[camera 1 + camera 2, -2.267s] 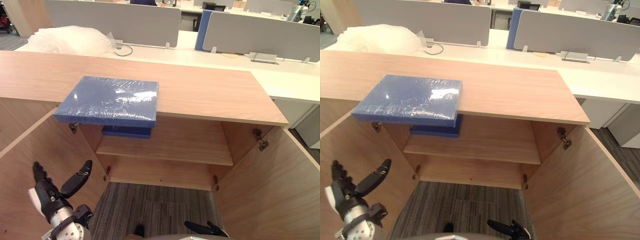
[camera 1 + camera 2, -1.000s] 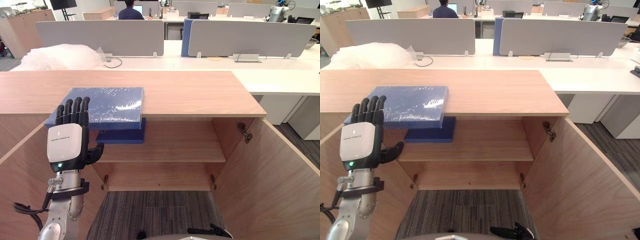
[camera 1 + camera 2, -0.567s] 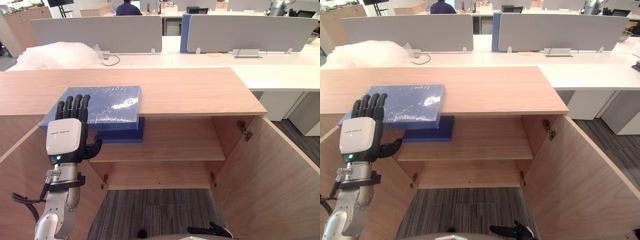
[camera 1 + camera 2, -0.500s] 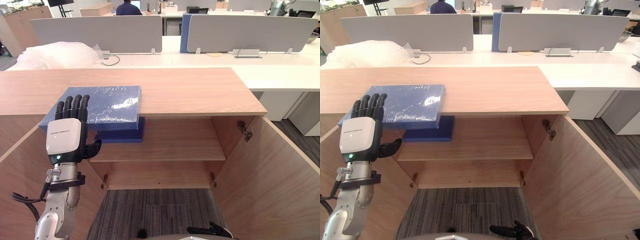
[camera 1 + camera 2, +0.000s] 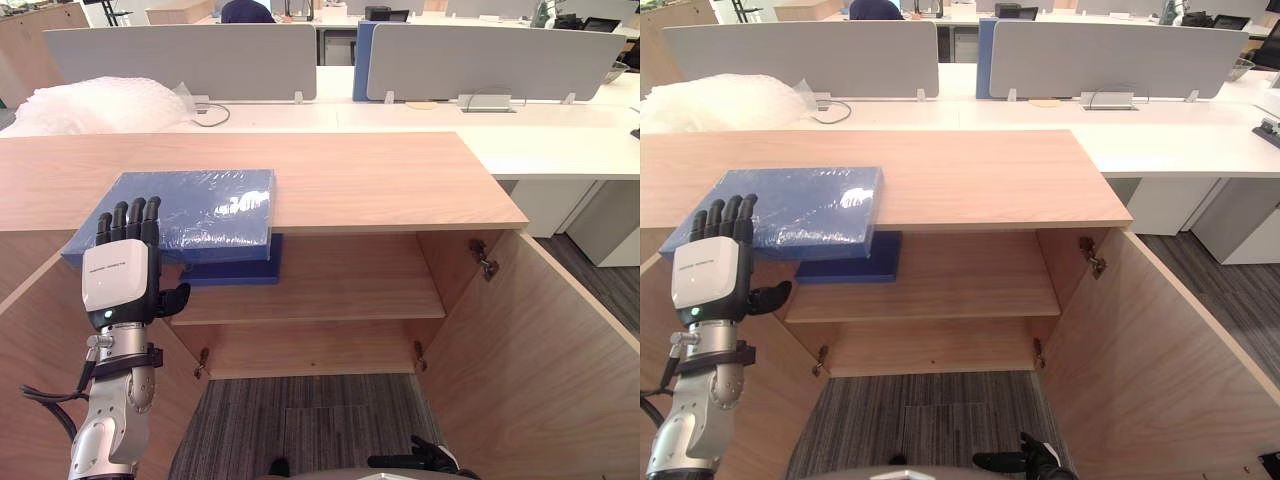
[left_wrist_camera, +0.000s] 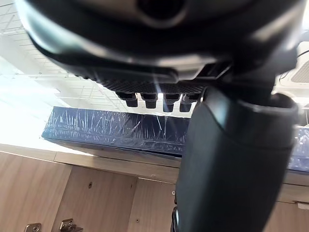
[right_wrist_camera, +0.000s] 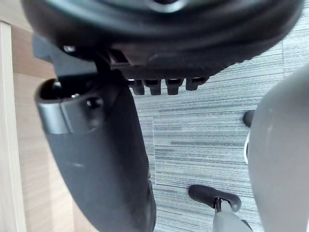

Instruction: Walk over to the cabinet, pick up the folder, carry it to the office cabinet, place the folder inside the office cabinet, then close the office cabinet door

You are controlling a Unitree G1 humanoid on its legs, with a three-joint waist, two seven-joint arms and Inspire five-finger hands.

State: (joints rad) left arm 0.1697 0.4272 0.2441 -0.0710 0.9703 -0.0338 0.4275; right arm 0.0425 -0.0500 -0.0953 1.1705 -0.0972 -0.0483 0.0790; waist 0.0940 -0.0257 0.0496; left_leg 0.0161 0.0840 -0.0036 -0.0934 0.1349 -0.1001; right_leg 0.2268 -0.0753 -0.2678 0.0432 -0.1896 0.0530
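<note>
Folder (image 5: 180, 208): blue, wrapped in clear film, lying flat on the left part of the cabinet top (image 5: 380, 180); its near edge overhangs the front of the cabinet.
Cabinet: light wood, 2 doors swung open, the left door (image 5: 40, 340) and the right door (image 5: 540, 350); 1 shelf (image 5: 340, 290) inside; a second blue item (image 5: 235, 272) lies on the shelf's left end, under the folder.
Left hand (image 5: 120, 280): raised upright in front of the folder's overhanging edge; fingers (image 5: 125, 215) straight and spread slightly, thumb out to the side, holding nothing; whether the fingertips touch the folder cannot be told.
Right hand (image 5: 1025, 462): low over the grey carpet (image 5: 310, 430); fingers relaxed, holding nothing.
Behind the cabinet: a white desk (image 5: 540, 150) with grey partition screens (image 5: 190, 55); a heap of bubble wrap (image 5: 95, 100) at its left end; a person (image 5: 245, 10) seated further back.
</note>
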